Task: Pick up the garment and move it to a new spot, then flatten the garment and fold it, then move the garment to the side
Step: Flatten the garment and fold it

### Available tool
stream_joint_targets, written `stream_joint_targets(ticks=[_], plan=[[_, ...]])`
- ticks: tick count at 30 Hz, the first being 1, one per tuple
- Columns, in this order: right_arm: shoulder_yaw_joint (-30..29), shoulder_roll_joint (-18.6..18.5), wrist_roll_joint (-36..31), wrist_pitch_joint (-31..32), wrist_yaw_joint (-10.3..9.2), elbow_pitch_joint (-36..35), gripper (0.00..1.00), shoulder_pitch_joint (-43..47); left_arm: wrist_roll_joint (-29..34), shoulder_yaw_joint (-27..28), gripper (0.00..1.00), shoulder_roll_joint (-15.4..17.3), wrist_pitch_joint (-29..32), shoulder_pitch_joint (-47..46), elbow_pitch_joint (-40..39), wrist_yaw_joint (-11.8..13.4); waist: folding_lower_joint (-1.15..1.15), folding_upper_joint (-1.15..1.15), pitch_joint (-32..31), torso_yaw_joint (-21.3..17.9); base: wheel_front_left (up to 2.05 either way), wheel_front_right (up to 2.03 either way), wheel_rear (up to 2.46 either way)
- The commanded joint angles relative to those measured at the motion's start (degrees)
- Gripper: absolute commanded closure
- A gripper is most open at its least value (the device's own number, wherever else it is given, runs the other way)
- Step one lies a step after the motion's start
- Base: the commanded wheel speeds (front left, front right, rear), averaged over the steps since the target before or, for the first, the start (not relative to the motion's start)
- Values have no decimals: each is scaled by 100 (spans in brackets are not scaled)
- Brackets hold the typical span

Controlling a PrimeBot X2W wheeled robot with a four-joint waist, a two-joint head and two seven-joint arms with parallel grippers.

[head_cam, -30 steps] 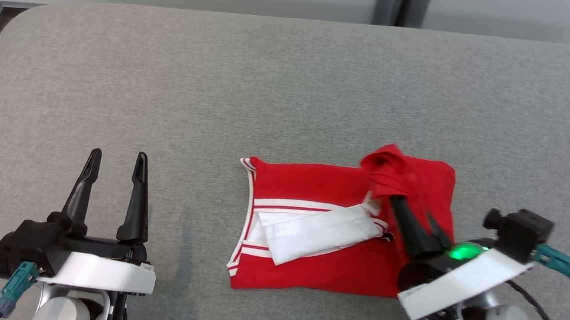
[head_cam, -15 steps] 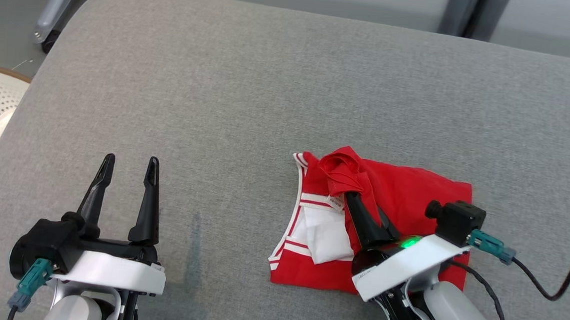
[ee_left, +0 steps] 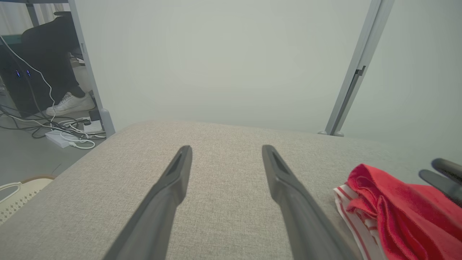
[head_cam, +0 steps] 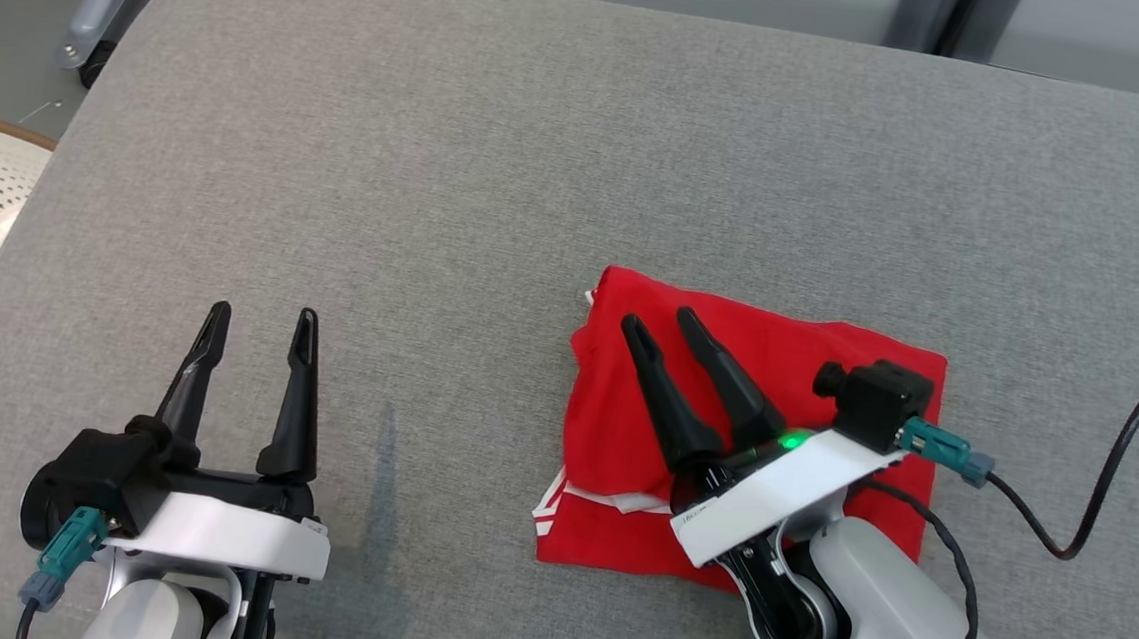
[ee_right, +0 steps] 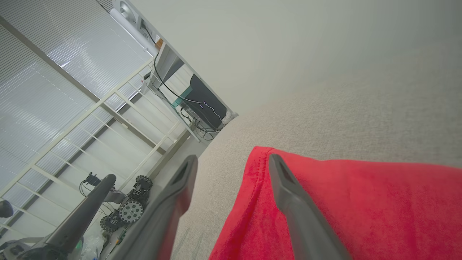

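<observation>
The grey fabric-covered bench (head_cam: pixel 421 149) spreads across the head view and gives a broad, flat bed for folding. The red garment with white striped trim (head_cam: pixel 612 433) lies on it at about 4 o'clock from the view's middle, well clear of the bench's rounded corner at 10 o'clock. It sits as a compact, roughly square packet with a plain red layer on top, so I judge the fold to be laid over and only the move to the side left to do.

The right gripper (head_cam: pixel 659 318) reaches in from 5 o'clock with its 2 fingers pointing toward 11 o'clock over the packet's 10 o'clock corner. It is released: the fingers are spread and no cloth lies between them. That probably lets the top layer settle flat under its own weight. In the right wrist view one finger of this gripper (ee_right: pixel 232 158) lies over the red cloth (ee_right: pixel 361 195) and the other just off its hemmed edge; whether they touch it I cannot tell.

The left gripper (head_cam: pixel 263 310) waits at 8 o'clock, also spread and empty, well apart from the garment, likely parked out of the working arm's way. Its wrist view shows its fingers (ee_left: pixel 226 148) above bare bench, with the garment (ee_left: pixel 397 209) at 4 o'clock.

A sliver of white trim shows at the packet's 7 o'clock corner.
</observation>
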Motion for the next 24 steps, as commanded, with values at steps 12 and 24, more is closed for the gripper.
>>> stream_joint_targets(ticks=[12,24], plan=[[-991,-263,-1459,-43,2,-1564,0,237,92,134,0,1,-36,-91,90,-55,0,0,-45,-346,0,0,0],[-3042,-793,-2949,-43,2,-2235,0,1749,207,363,0,-34,-35,151,-181,-116,0,0,-281,-605,0,0,0]])
